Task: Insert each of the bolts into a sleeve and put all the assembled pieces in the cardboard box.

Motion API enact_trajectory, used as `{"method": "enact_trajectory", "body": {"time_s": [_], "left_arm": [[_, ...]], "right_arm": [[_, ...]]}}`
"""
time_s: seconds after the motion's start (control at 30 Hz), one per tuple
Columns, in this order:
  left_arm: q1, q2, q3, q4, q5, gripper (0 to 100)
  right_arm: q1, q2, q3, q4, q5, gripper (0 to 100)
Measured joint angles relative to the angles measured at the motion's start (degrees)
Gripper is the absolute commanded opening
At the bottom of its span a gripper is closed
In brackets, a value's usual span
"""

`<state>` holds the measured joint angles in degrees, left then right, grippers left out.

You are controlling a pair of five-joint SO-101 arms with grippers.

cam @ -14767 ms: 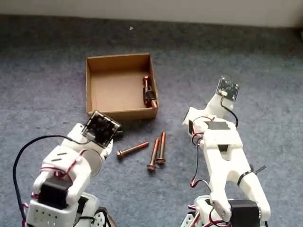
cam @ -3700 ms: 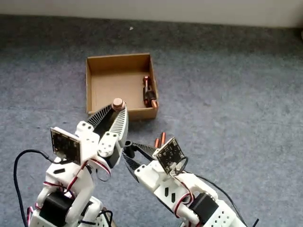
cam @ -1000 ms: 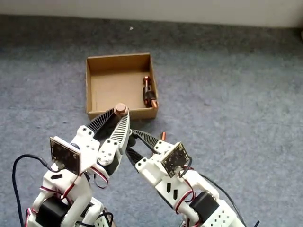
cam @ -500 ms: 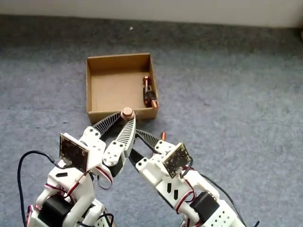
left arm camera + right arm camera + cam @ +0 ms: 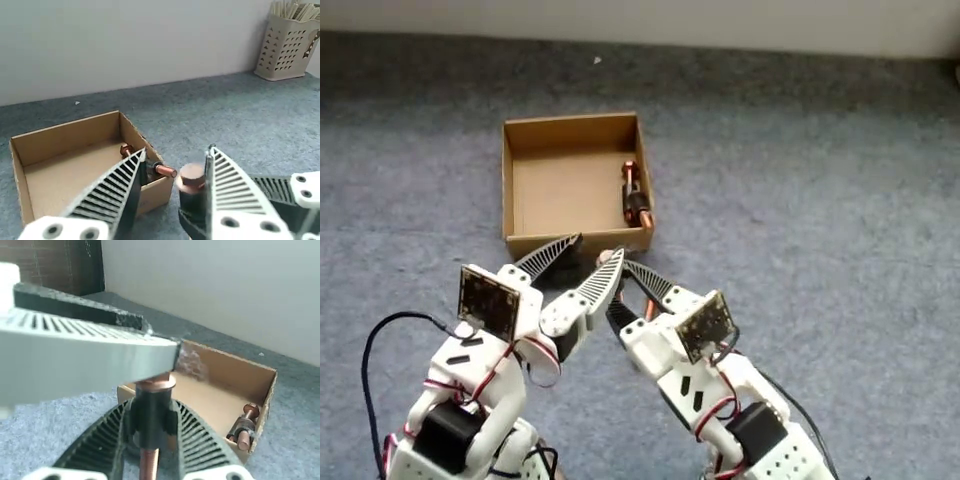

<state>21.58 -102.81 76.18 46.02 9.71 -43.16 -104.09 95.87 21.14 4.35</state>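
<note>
Bolt [image 5: 155, 382] and black sleeve [image 5: 149, 420] look joined. The copper head sits on top of the sleeve and the shank hangs out below. The right gripper [image 5: 150, 415] is clamped round the sleeve and holds the pair upright, just short of the cardboard box's [image 5: 570, 132] near wall. The left gripper [image 5: 175, 160] stands wide open with nothing in it, one ribbed finger on either side of the bolt head. Two assembled pieces [image 5: 637, 203] already lie against the box's right wall.

To my eye the step in hand is the drop into the box. The left arm should draw clear first. The right should keep the head uppermost so the bolt can't slide out, clear the near wall, and let go low over the bare floor.

I can read no lettering or labels on the box or the arms.
</note>
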Motion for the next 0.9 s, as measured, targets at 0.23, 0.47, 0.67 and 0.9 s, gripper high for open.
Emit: {"method": "enact_trajectory", "body": {"time_s": [0.23,0.47,0.67,0.9], "left_arm": [[-2.9,0.0,-0.97,1.93,-0.26,21],[-13.89,-0.62,-9.93,13.71,-8.7,21],[-26.55,-0.62,-4.22,19.96,-14.95,21],[-34.37,0.0,12.75,18.99,-15.3,21]], "right_arm": [[0.26,0.18,0.0,0.09,0.0,0.5],[4.66,0.18,0.0,0.09,0.0,0.5],[6.68,0.18,0.0,0.09,0.0,0.5],[6.95,0.18,0.0,0.09,0.0,0.5]]}}
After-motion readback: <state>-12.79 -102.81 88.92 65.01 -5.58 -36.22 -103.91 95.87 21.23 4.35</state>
